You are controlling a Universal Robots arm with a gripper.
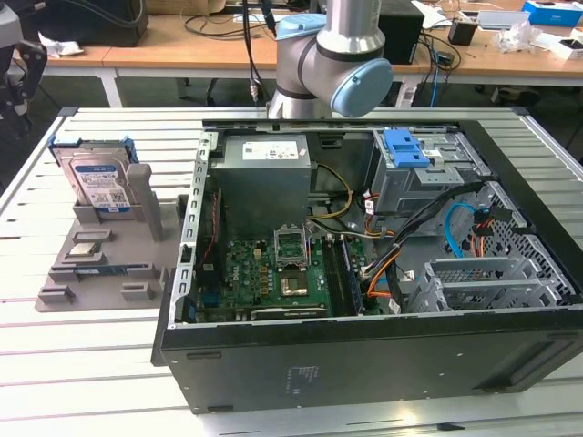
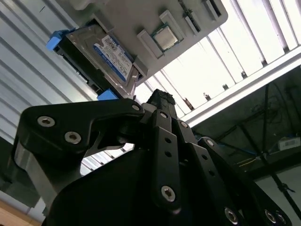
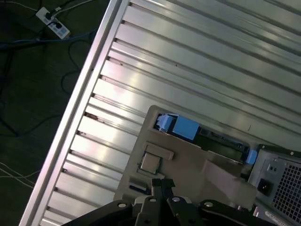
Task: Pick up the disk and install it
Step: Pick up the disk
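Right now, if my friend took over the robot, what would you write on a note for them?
Gripper: fingers shut, holding nothing. It hangs up high, pointed toward the grey holder and the disk.
Disk: stands on its edge in the grey holder, to the exterior view's left of the open computer case. Nothing touches it.
Done: nothing that shows.
Left: the disk is not picked up and not in the computer case.

One disk [image 1: 100,182]; one chip [image 1: 85,248]; one open computer case [image 1: 364,369].
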